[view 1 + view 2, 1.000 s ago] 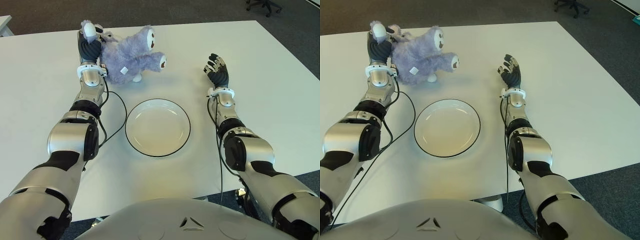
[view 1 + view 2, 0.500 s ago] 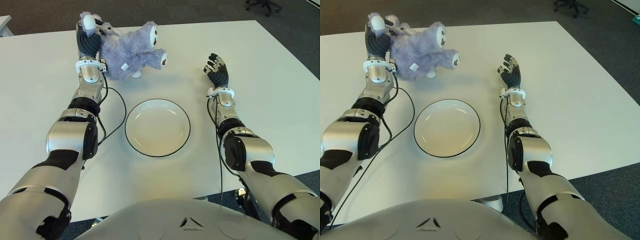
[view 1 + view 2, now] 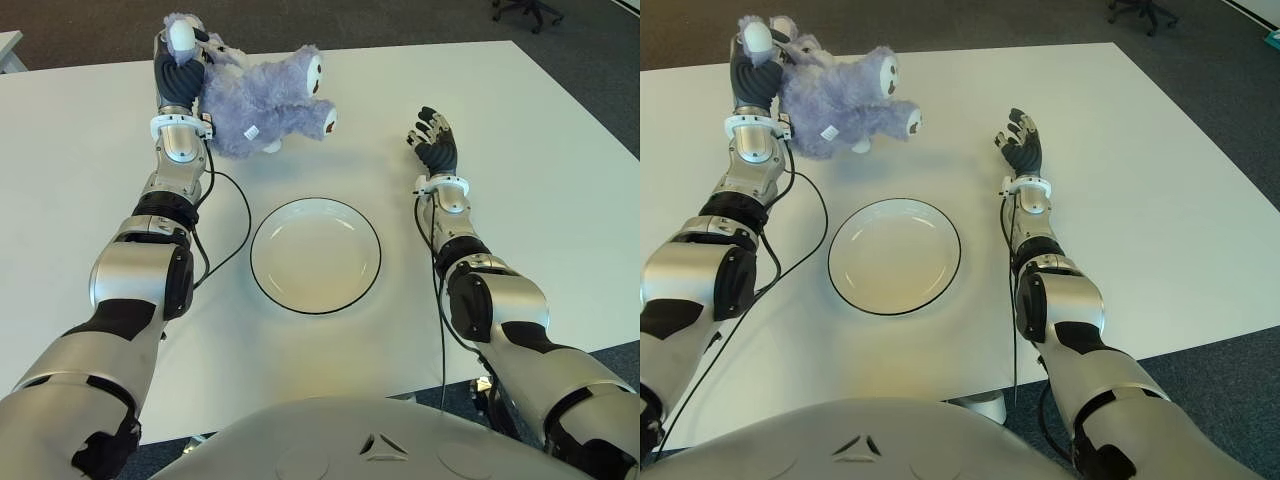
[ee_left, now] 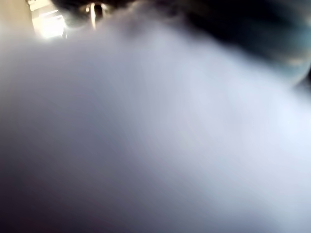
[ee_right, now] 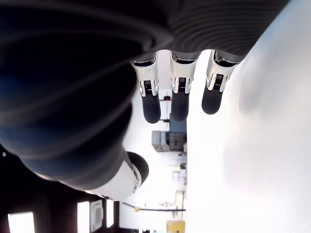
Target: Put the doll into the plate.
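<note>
- The left hand (image 3: 178, 62) is at the far left of the white table (image 3: 560, 180), its fingers wrapped into the fur of the purple plush doll (image 3: 262, 98)
- The doll hangs from that grip, body stretched toward the right, its two pale-soled feet pointing that way (the left wrist view is filled with blurred purple fur)
- The white plate (image 3: 315, 254) with its dark rim lies nearer the robot, apart from the doll, with nothing on it
- The right hand (image 3: 434, 140) shows to the right of the plate, fingers (image 5: 178, 97) spread and holding nothing
</note>
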Controlling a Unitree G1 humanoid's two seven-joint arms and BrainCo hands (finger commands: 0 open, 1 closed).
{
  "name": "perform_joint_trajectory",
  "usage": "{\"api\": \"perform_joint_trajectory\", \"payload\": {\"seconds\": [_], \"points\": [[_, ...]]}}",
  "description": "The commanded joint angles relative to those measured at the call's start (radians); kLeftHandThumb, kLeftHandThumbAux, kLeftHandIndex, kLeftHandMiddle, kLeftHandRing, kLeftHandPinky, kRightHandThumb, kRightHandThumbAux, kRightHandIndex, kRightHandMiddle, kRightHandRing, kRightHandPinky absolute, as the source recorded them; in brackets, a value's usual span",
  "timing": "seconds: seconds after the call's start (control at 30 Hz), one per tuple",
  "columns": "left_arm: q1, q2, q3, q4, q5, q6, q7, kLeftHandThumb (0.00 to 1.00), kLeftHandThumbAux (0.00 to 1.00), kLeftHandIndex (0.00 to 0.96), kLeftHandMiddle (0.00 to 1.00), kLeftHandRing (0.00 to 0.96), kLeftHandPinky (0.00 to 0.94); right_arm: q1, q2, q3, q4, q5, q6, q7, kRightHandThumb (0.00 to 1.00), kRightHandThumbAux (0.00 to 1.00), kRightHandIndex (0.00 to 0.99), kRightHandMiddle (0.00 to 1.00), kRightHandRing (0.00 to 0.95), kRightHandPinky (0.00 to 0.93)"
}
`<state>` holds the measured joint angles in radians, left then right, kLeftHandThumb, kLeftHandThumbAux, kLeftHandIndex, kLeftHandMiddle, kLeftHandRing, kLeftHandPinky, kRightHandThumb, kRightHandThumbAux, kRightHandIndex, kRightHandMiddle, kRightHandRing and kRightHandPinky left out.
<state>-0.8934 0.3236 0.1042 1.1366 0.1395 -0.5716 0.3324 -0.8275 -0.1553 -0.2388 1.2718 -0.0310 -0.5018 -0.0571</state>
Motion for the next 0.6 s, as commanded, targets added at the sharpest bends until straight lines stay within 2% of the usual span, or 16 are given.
{"api": "perform_joint_trajectory", "payload": {"seconds": [0.03,0.13,0.3,0.6], "points": [[-0.019,0.020,-0.009,-0.022,0.014,0.001,-0.002,0.721,0.688,0.441,0.770,0.832,0.853,0.073,0.024,0.002,0.051,0.004,0.049,0.000,0.662,0.868,0.143,0.140,0.105,0.096],[-0.020,0.026,-0.018,-0.031,0.025,0.000,0.001,0.722,0.689,0.441,0.782,0.837,0.846,0.073,0.024,0.002,0.052,0.003,0.050,0.000,0.661,0.869,0.145,0.143,0.107,0.098],[-0.018,0.032,-0.023,-0.046,0.034,-0.005,-0.005,0.728,0.689,0.446,0.801,0.834,0.830,0.073,0.023,0.003,0.052,0.003,0.049,0.001,0.604,0.871,0.141,0.138,0.103,0.095],[-0.013,0.029,-0.018,-0.087,0.023,0.010,-0.039,0.731,0.692,0.445,0.822,0.836,0.825,0.075,0.023,0.002,0.052,0.003,0.047,0.001,0.600,0.869,0.138,0.136,0.102,0.099]]}}
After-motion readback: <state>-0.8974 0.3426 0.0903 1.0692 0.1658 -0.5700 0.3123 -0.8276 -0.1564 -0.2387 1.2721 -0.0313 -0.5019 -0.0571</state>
